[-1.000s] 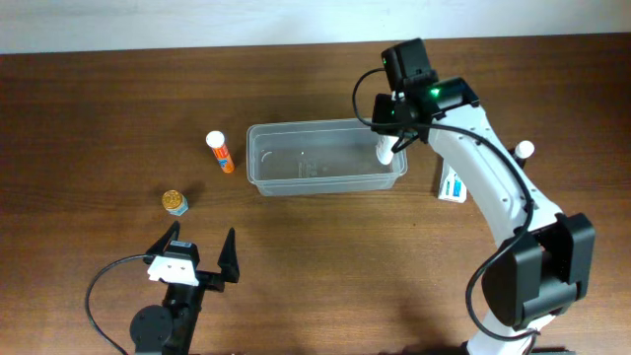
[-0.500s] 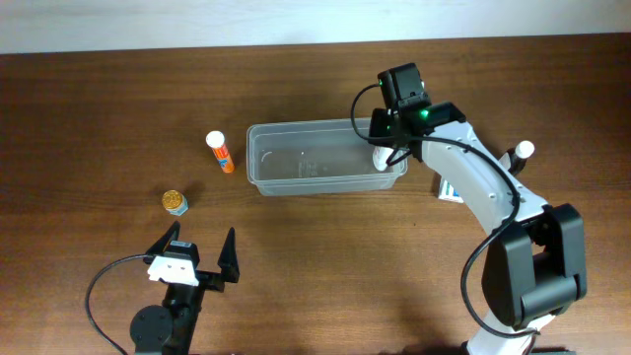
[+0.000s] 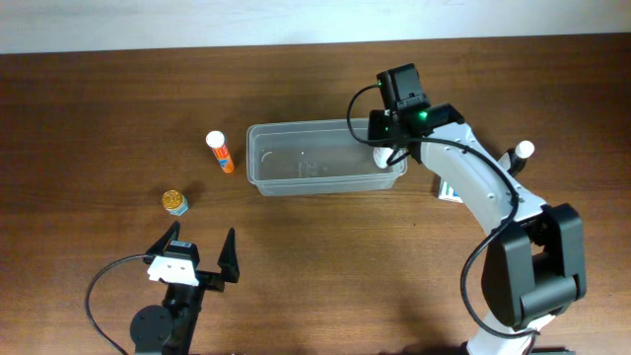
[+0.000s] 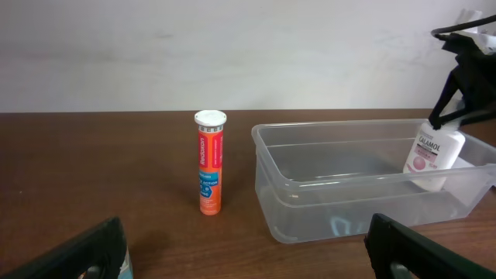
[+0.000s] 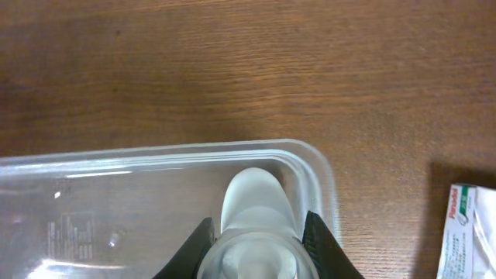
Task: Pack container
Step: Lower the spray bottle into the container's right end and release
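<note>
The container (image 3: 296, 186) is a clear rectangular tub at the table's middle, also in the left wrist view (image 4: 341, 186) and the right wrist view (image 5: 155, 152). My right gripper (image 3: 386, 148) (image 5: 257, 226) is shut on a white lotion bottle (image 3: 382, 156) (image 4: 432, 153) (image 5: 252, 203), held tilted inside the tub's right end. The bottle's base is low in the tub; whether it touches the floor I cannot tell. My left gripper (image 3: 202, 239) (image 4: 248, 256) stands wide open near the front edge, with nothing between its fingers.
An orange tube (image 3: 220, 152) (image 4: 209, 163) stands upright left of the tub. A small gold-topped jar (image 3: 175, 201) sits further front left. A white-and-green box (image 3: 451, 187) (image 5: 469, 232) lies right of the tub, and a white-capped item (image 3: 525, 151) stands beyond it.
The right gripper has moved down with the white bottle, lowering it in the tub's right end. The left arm has not moved.
</note>
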`<control>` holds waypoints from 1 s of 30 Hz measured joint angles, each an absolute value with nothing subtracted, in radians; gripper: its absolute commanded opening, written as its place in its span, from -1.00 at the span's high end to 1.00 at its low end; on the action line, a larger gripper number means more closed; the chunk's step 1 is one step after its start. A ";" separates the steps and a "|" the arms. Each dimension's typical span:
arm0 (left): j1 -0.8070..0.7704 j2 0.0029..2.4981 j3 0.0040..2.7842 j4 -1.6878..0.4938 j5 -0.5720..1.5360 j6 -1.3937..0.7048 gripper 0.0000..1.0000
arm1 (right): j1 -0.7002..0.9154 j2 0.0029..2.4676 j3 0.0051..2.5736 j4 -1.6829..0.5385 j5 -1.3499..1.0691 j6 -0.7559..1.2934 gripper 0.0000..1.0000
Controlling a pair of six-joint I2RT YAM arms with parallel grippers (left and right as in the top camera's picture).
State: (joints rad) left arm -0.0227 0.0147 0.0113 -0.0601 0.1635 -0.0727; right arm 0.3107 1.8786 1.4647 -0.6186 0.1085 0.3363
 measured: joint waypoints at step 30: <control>-0.023 0.015 0.011 -0.060 0.163 -0.073 -0.99 | 0.342 1.878 1.465 -0.604 0.160 0.298 0.38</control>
